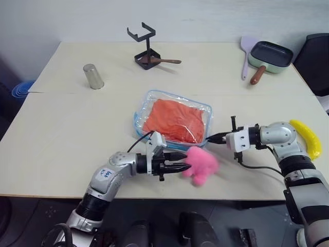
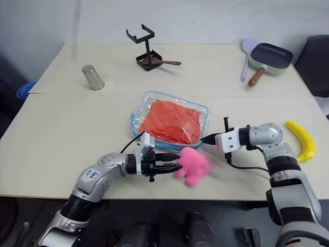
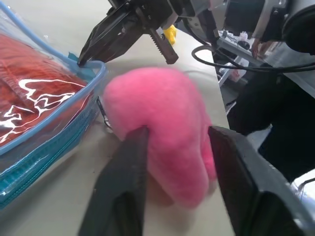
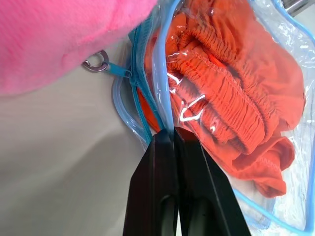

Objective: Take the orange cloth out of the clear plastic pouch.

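Note:
The clear plastic pouch (image 1: 152, 96) with light blue trim lies flat at mid-table, and the orange cloth (image 1: 175, 121) is inside it. My right gripper (image 1: 209, 139) is shut on the pouch's near right corner; the right wrist view has its fingers (image 4: 162, 162) pinching the blue edge beside the zipper pull ring (image 4: 96, 61). A fluffy pink plush lump (image 1: 201, 164) lies just in front of that corner. My left gripper (image 3: 177, 130) comes in from the left, its fingers part open at the edge of the plush.
A metal cup (image 1: 93, 76) stands at the back left. A black wire stand (image 1: 144, 46) with a wooden spoon is at the back middle. At the back right are a green frying pan (image 1: 270, 54) and a lilac spatula (image 1: 247, 51). A banana (image 1: 307, 138) lies beside my right forearm.

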You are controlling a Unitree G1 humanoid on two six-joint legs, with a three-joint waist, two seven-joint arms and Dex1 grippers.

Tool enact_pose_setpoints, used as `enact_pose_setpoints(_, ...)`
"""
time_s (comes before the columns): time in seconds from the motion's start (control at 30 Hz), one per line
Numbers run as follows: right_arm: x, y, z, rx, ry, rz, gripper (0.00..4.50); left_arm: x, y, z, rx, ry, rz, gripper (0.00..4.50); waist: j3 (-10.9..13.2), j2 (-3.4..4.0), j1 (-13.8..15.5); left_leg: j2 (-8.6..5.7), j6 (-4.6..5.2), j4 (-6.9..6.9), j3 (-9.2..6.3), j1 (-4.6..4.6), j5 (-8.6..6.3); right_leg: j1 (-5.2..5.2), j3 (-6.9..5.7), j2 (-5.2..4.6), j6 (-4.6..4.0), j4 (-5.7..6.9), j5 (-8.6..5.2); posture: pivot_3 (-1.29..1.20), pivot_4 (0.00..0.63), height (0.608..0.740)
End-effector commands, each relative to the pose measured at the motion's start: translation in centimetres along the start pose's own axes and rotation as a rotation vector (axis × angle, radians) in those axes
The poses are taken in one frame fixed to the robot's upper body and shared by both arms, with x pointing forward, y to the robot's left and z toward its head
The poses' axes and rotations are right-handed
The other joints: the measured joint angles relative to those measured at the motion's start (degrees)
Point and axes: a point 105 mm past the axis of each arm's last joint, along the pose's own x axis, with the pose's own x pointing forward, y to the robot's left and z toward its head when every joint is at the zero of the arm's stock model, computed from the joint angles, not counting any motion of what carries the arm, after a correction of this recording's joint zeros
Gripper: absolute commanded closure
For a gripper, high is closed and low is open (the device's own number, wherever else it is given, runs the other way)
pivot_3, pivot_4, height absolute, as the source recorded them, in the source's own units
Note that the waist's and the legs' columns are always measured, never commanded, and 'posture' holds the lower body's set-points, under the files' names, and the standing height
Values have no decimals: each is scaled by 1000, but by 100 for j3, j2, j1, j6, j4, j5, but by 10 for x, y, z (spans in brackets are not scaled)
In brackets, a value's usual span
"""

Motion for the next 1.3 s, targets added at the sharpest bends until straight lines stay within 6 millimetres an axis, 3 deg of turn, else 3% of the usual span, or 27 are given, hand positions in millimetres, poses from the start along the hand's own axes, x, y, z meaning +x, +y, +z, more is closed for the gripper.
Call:
enact_pose_setpoints(0.03, -13, -5, -2, -4, 20, -32, 4500, -6, -5, 2, -6, -14, -9, 3788, 0, 0, -1, 0, 0, 0, 0, 0, 0, 0, 0, 0, 0, 0, 0, 0, 150, 740)
enact_pose_setpoints(0.1, -16, -5, -4, 2, 29, -42, 4500, -14, -7, -1, -16, -9, -4, 4434, 0, 0, -5, 1, 0, 0, 0, 0, 0, 0, 0, 0, 0, -1, 0, 0, 150, 740)
enact_pose_setpoints(0.4, -34, -4, -14, 33, 84, -83, 4500, -72, 6, 5, -23, -52, 148, 4476, 0, 0, -37, 2, -1, 1, -5, 3, 0, 4, 0, -3, 0, -22, 0, 0, 150, 740)
enact_pose_setpoints(0.53, -35, -2, -15, 38, 83, -84, 4500, -84, 2, 10, -10, -76, 141, 4476, 0, 0, -36, 3, -2, 0, -6, 4, -1, 4, -1, -3, 0, -23, 0, 0, 150, 740)
enact_pose_setpoints(0.63, -34, -1, -15, 41, 81, -81, 4500, -76, 1, 6, -10, -25, 127, 3907, 0, 0, -27, 2, -1, 1, -6, 4, -1, 6, -1, -5, 0, -23, 0, 0, 150, 740)
enact_pose_setpoints(0.83, -32, -1, -14, 43, 75, -74, 4500, -27, -3, 15, 123, -36, 24, 2116, 0, 0, -4, 0, -1, 2, -6, 4, -1, 10, -3, -3, 0, -19, 0, 0, 150, 740)
enact_pose_setpoints(1.0, -32, -2, -14, 50, 73, -63, 4500, 9, 13, 10, 197, 25, 50, 620, 0, 0, 13, 0, -1, 7, -2, 5, -1, 10, -5, -1, 0, -10, 0, 0, 150, 740)
enact_pose_setpoints(1.1, -31, 0, -12, 52, 66, -46, 4500, 21, 27, 19, 165, -24, 148, 620, 1, -1, 18, 1, -1, 6, -1, 6, -1, 11, -5, 0, 0, -1, 0, 0, 150, 740)
enact_pose_setpoints(1.3, -31, 0, -12, 69, 57, -44, 4500, 43, 14, 6, 69, 29, 29, 620, 1, -1, 64, 2, -1, 6, -2, 6, -1, 11, -5, 0, 0, -2, 0, 0, 150, 740)
